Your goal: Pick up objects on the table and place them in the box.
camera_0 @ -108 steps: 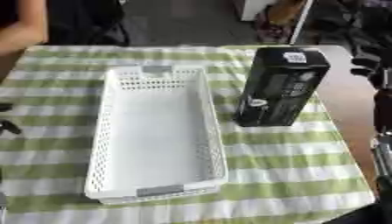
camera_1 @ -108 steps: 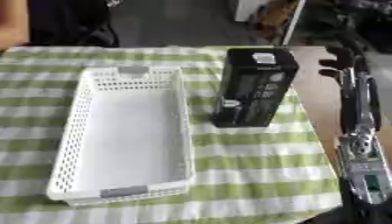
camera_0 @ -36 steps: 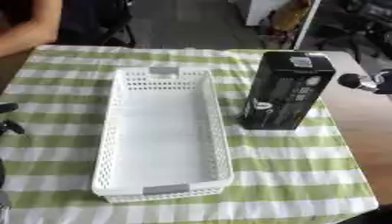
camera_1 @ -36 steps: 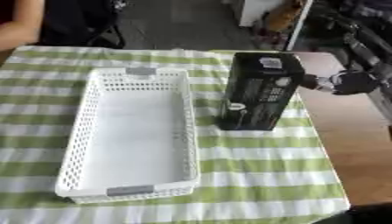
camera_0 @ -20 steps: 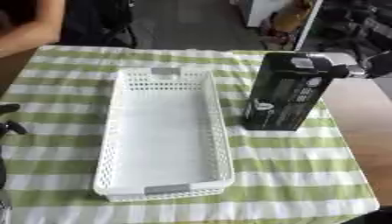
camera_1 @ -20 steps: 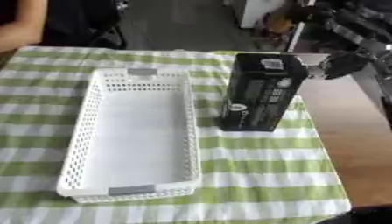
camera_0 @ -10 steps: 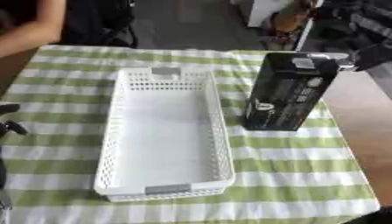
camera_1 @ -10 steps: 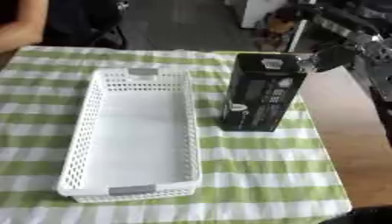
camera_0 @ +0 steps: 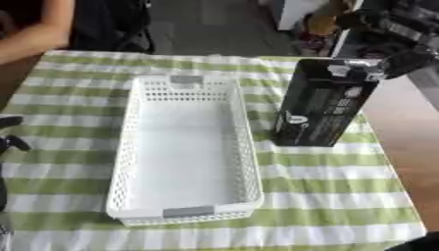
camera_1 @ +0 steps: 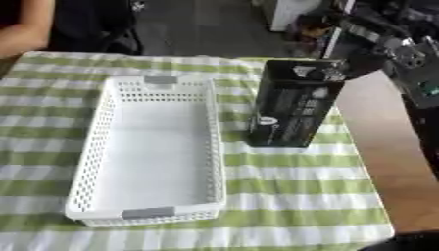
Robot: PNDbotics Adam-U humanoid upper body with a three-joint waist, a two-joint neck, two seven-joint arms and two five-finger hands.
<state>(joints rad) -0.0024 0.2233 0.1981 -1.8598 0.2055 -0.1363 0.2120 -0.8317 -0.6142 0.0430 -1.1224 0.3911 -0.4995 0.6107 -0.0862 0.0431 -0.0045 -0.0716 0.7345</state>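
black carton [camera_0: 324, 103] upright on striped cloth [camera_0: 343, 196], just right of empty white basket [camera_0: 188, 147] | right hand [camera_0: 403, 63] at carton's top right corner, finger state cannot tell | step: reach for 1st pick | next: close on carton, lift, lay in basket | left hand [camera_0: 9, 142] idle at left edge

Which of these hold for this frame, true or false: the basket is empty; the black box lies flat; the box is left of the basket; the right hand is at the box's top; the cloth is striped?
1. The basket is empty. True.
2. The black box lies flat. False: it stands upright on the cloth.
3. The box is left of the basket. False: it stands to the basket's right.
4. The right hand is at the box's top. True: it is at the upper right corner; its fingers cannot be made out.
5. The cloth is striped green and white. True.
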